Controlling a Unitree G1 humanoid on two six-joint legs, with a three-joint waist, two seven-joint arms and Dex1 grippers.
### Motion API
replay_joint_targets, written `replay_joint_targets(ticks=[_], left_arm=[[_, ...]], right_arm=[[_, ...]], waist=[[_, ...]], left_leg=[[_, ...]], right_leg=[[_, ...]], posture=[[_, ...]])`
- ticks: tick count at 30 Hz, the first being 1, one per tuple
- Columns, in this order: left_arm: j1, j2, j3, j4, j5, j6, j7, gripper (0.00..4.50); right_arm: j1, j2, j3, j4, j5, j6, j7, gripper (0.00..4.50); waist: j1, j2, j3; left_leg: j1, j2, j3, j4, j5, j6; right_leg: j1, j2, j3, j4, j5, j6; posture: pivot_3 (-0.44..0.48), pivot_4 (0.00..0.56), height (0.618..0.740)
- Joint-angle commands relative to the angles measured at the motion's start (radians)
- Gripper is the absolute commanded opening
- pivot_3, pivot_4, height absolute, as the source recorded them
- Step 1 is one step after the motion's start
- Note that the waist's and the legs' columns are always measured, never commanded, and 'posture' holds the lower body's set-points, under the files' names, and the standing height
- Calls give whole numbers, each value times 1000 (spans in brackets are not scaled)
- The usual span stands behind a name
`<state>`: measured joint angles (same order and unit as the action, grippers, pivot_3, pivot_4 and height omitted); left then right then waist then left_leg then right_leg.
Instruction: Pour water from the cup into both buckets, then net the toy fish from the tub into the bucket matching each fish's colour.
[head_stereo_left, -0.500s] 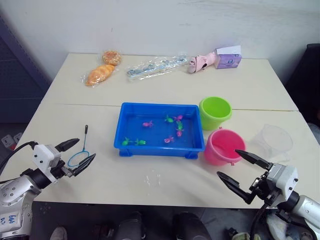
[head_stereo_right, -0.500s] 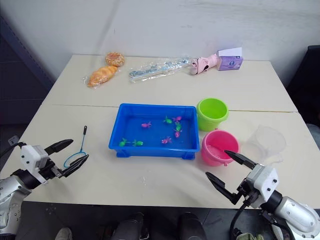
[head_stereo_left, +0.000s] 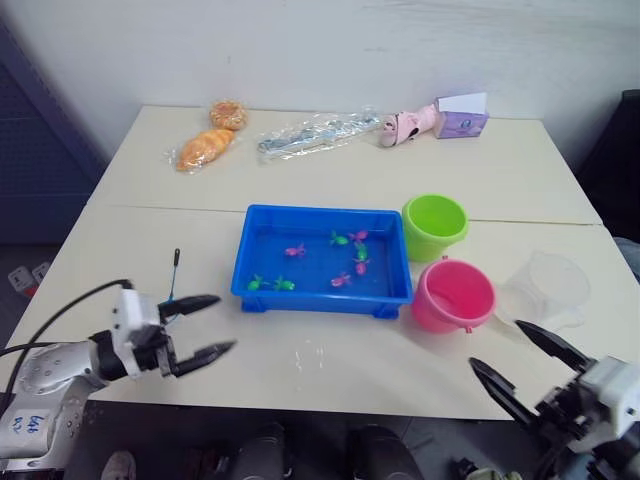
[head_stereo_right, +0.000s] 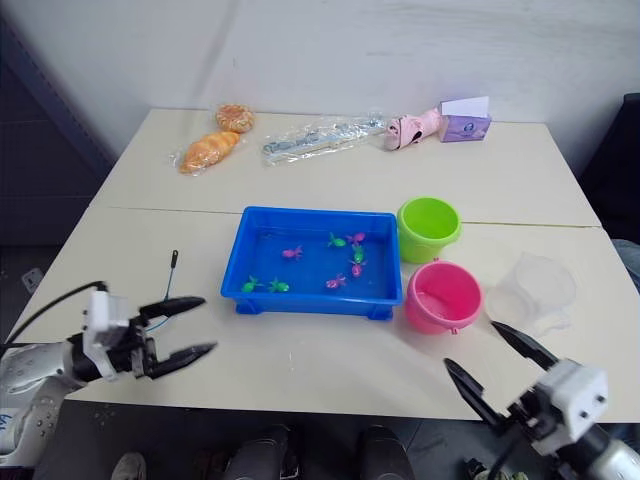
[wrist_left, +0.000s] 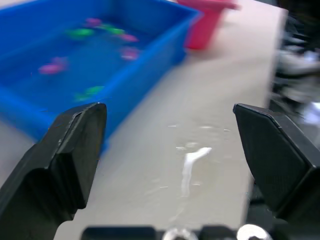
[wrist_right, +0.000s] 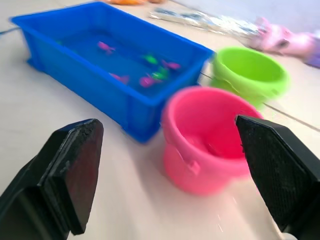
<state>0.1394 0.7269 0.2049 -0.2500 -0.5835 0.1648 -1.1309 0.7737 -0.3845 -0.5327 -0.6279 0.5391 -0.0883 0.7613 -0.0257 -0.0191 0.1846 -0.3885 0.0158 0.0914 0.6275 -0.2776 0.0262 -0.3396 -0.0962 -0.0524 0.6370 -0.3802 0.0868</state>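
The blue tub (head_stereo_left: 321, 301) sits mid-table with water and several pink and green toy fish (head_stereo_left: 345, 262) in it. To its right stand the green bucket (head_stereo_left: 434, 227) and, nearer, the pink bucket (head_stereo_left: 453, 295). The clear cup (head_stereo_left: 548, 288) rests right of the pink bucket. The net's dark handle (head_stereo_left: 175, 272) lies left of the tub, and its hoop is hidden behind my left gripper (head_stereo_left: 225, 322). That gripper is open and holds nothing. My right gripper (head_stereo_left: 495, 343) is open at the table's front edge, in front of the pink bucket (wrist_right: 210, 140).
Water is spilled on the table (head_stereo_left: 310, 355) in front of the tub. Along the far edge lie two bagged breads (head_stereo_left: 205, 148), a clear plastic packet (head_stereo_left: 315, 132), a pink toy (head_stereo_left: 405, 125) and a purple box (head_stereo_left: 462, 115).
My left gripper has moved right, over the net's hoop toward the tub's front-left corner. My right gripper has dropped back toward the front edge. Both stay open.
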Motion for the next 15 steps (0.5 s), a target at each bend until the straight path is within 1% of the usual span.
replay_joint_targets(ticks=[1, 4, 6, 7, 10, 12, 15], left_arm=[[-76, -34, -79, -52, -15, 30, -1, 4343], [-157, -59, -130, -34, 2, 34, -11, 4343], [-207, -79, -152, -24, 3, 40, -1, 4343], [-235, -89, -167, -22, 4, 45, 2, 4343], [-279, -109, -197, -22, 18, 47, 7, 4343], [-311, -126, -209, -20, 16, 59, 25, 4343], [-328, -137, -215, -26, 17, 70, 36, 4343]], right_arm=[[111, 122, -43, -48, 30, -47, -62, 4500], [175, 210, -31, -51, 22, -30, -120, 4500], [196, 244, -23, -61, 20, 14, -178, 4500], [182, 257, -19, -62, 19, 51, -233, 4500], [134, 260, -21, -58, 10, 117, -329, 4500], [56, 219, -21, -30, -23, 172, -383, 4500], [-51, 183, -37, 19, -26, 239, -456, 4500]], waist=[[1, 1, 0], [-1, 2, -1], [-5, 5, -2], [-7, 5, -3], [-7, 6, -3], [-5, 7, -3], [-1, 8, -4]], left_leg=[[0, 0, 0, 0, -2, -3], [0, 0, 0, -1, -2, -5], [0, 0, 0, -1, -1, -5], [0, 0, 0, -1, -1, -5], [0, 0, 1, -2, -1, -6], [0, 0, 1, -3, -1, -7], [-1, 0, 1, -2, 0, -6]], right_leg=[[0, 0, 0, 0, 0, 0], [-1, 0, 0, 0, 0, -1], [-1, 0, 2, 0, -1, -1], [-1, 0, 2, 0, -1, -1], [-3, 0, 3, 0, -1, -2], [-3, 0, 3, 0, -1, -2], [-3, 0, 2, 0, -1, -2]], posture=[[0, 150, 740], [0, 150, 740], [0, 150, 740], [0, 150, 740], [0, 150, 740], [0, 150, 740], [0, 150, 740]])
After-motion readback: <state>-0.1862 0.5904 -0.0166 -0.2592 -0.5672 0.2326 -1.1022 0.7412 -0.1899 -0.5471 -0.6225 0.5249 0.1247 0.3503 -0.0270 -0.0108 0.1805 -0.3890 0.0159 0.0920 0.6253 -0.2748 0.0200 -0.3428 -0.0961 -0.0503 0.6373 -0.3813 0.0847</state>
